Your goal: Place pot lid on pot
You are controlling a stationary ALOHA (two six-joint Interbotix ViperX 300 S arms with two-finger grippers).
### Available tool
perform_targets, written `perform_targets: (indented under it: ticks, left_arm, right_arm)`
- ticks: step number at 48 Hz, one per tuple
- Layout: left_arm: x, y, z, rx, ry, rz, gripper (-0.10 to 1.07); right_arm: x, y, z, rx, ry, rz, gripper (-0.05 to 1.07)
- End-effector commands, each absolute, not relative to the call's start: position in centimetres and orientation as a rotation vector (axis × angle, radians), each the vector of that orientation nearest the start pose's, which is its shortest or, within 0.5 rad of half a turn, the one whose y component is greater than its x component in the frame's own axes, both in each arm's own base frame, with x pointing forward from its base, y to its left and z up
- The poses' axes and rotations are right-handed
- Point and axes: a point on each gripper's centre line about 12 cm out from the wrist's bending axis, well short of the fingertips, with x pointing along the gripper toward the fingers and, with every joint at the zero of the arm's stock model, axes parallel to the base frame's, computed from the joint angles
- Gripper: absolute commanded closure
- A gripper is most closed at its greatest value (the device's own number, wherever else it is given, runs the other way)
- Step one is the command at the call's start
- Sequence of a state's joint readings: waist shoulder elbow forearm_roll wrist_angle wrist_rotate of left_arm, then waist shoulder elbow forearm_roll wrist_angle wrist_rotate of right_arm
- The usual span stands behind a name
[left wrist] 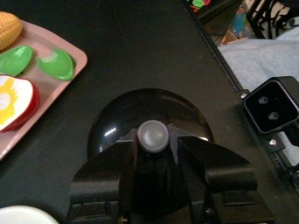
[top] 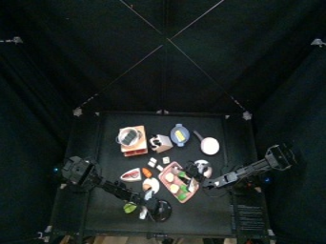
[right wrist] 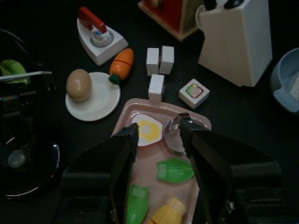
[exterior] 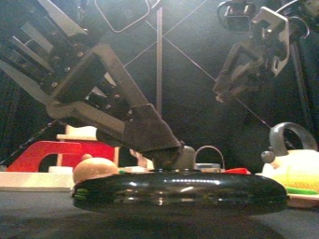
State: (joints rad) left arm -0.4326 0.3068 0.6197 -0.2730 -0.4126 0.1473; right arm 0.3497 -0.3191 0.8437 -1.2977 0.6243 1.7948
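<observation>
A: Black domed pot lid (left wrist: 149, 131) lies flat at the table's front edge; left gripper (left wrist: 153, 147) has its jaws open around the grey knob (left wrist: 151, 135).
B: Pot?
A: Pot (top: 129, 138) well apart, back-left. Between them: white plate (right wrist: 91, 99) with an egg (right wrist: 77, 83), carrot (right wrist: 121, 62).
B: Right side?
A: Right gripper (right wrist: 163, 138) hangs over the pink tray (right wrist: 149, 110), jaws spread, holding nothing.

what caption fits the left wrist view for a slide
Left gripper poised at the knob of the black pot lid lying on the table, pink tray of toy food beside it.
</observation>
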Motion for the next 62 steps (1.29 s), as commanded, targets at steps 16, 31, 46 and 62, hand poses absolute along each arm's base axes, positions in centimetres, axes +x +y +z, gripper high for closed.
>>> perform_targets:
  ticks: [16, 31, 46, 62]
  left_arm:
    - [39.1, -16.5, 14.7, -0.004, 0.418, -0.286, 0.35]
    - [37.8, -13.8, 18.1, -0.131, 0.438, -0.208, 0.35]
    - [37.7, -11.2, 22.0, -0.179, 0.529, -0.203, 0.35]
    - [35.8, -7.4, 26.8, -0.18, 0.562, -0.185, 0.36]
  right_arm:
    - [30.2, 3.8, 22.2, 0.215, 0.53, -0.405, 0.23]
    - [30.2, 3.8, 22.2, 0.218, 0.534, -0.407, 0.23]
    - [30.2, 3.7, 22.2, 0.219, 0.535, -0.409, 0.23]
    - [30.2, 3.8, 22.1, 0.228, 0.54, -0.411, 0.23]
